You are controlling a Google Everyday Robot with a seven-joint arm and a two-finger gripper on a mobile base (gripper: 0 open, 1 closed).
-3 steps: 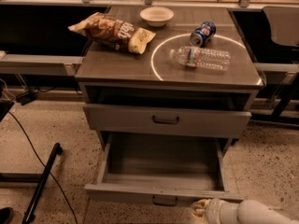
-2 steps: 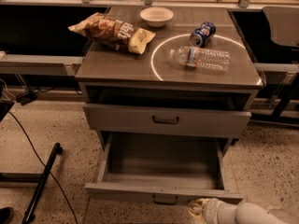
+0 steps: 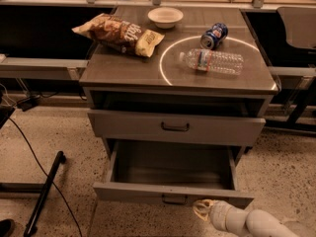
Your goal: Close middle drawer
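Note:
The middle drawer (image 3: 173, 193) is pulled far out of the grey cabinet. Its deep box is open and empty, and its shallow front carries a small dark bar handle (image 3: 174, 200). Above it the taller-fronted top drawer (image 3: 148, 126) stands slightly out. The lowest drawer is hidden beneath the open one. My gripper (image 3: 202, 209), on a white arm coming in from the bottom right, sits just in front of the middle drawer's front, below and right of its handle, close to or touching the lower edge.
On the cabinet top (image 3: 123, 68) lie a chip bag (image 3: 118, 33), a white bowl (image 3: 165, 17), a blue can (image 3: 214, 35) and a plastic water bottle (image 3: 212, 61). A black stand and cable (image 3: 44, 191) lie on the floor at left. Dark desks flank the cabinet.
My gripper has moved left and in toward the cabinet, staying at the middle drawer's front. The drawer is still pulled out, but less far than before.

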